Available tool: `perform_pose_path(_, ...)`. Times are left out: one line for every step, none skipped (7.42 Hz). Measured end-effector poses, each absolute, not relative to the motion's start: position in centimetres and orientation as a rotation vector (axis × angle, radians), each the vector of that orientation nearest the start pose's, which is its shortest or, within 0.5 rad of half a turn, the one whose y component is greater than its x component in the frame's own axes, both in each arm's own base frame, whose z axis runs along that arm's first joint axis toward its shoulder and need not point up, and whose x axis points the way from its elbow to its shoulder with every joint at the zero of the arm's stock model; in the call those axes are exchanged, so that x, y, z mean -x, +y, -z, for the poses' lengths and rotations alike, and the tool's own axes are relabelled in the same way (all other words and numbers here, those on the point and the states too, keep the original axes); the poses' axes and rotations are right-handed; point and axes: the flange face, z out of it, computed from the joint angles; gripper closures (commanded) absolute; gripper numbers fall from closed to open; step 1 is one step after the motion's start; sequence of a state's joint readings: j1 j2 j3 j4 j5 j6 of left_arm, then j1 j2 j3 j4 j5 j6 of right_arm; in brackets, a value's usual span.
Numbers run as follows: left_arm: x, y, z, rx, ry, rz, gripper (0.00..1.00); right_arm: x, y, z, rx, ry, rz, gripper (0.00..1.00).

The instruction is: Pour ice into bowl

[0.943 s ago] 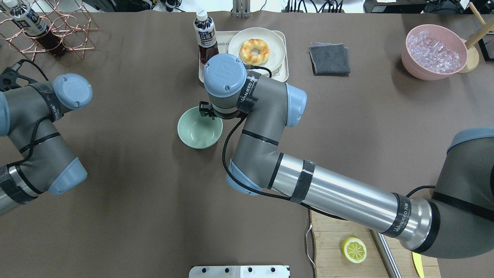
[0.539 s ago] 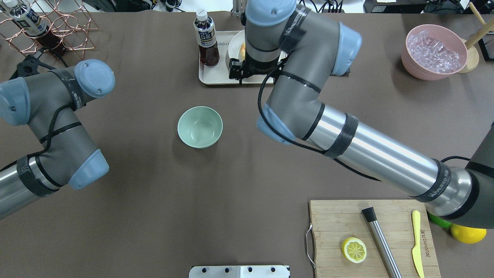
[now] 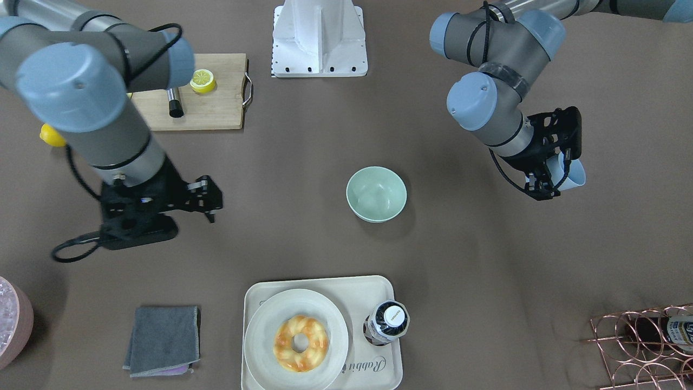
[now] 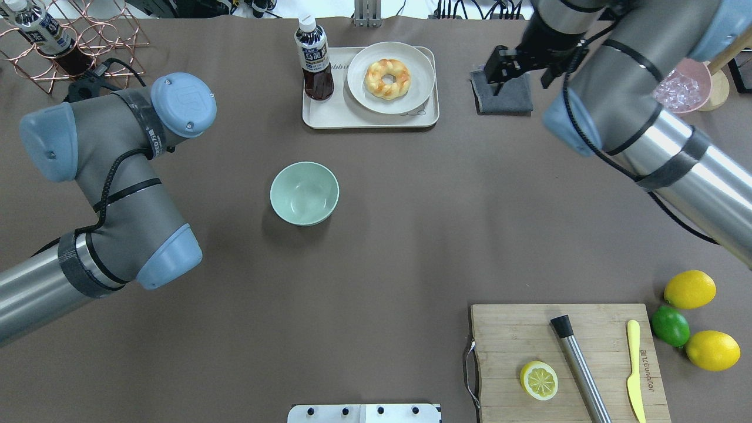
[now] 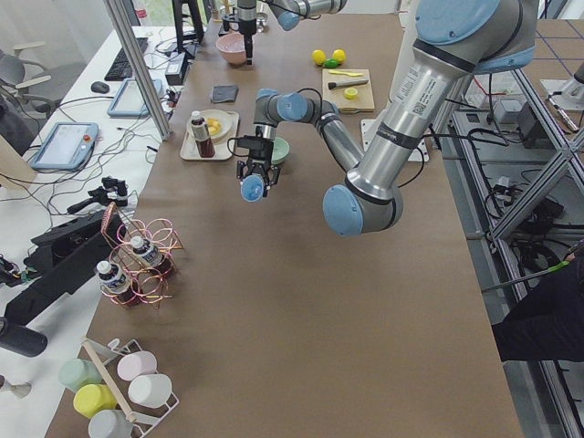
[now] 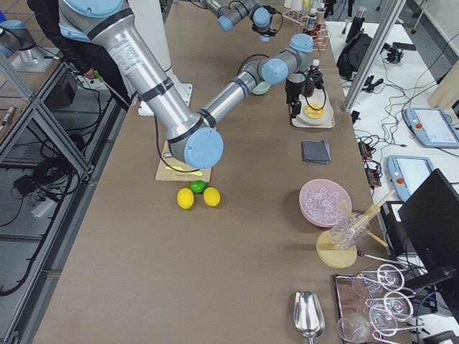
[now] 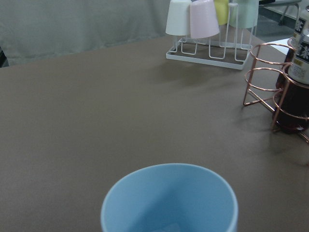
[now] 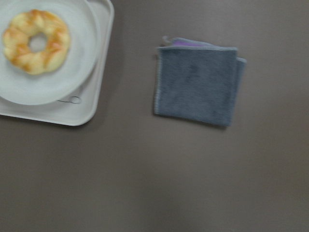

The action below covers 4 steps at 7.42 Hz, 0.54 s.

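Well apart from the round mint-green bowl (image 4: 304, 194), your left gripper (image 3: 552, 184) grips a light blue cup (image 3: 575, 174) for pouring. Right gripper (image 3: 211, 199): spread, empty.

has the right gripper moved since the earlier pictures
Yes: the right gripper went from the green bowl rightward past the tray to above the grey cloth.

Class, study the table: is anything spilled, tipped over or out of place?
Nothing stands out. The bowl sits upright and empty, no cubes lie loose on the table, and the ice is heaped in the pink tub.
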<state>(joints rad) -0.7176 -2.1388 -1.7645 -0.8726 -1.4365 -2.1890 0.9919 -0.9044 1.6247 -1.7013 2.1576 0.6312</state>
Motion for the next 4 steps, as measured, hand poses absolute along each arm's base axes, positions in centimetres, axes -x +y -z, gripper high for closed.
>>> perform_pose_path(-37.8, -51.0, -31.2, -0.123, 0.128, 1.322, 0.33, 26.3, -61.5, -30.4, -0.136, -0.783, 0.132, 0.05)
perform_pose_path(-38.7, -49.9, -28.6, -0.101, 0.188, 1.299, 0.33, 21.9, -61.0, -35.2, -0.133, -0.781, 0.151, 0.05)
perform_pose_path(-39.4, -49.1, -26.8, -0.083, 0.230, 1.283, 0.33, 17.4, -60.2, -39.5, -0.119, -0.789, 0.156, 0.05)
perform_pose_path(-39.9, -48.7, -25.6, -0.059, 0.265, 1.273, 0.33, 13.1, -59.5, -43.1, -0.095, -0.813, 0.131, 0.05)
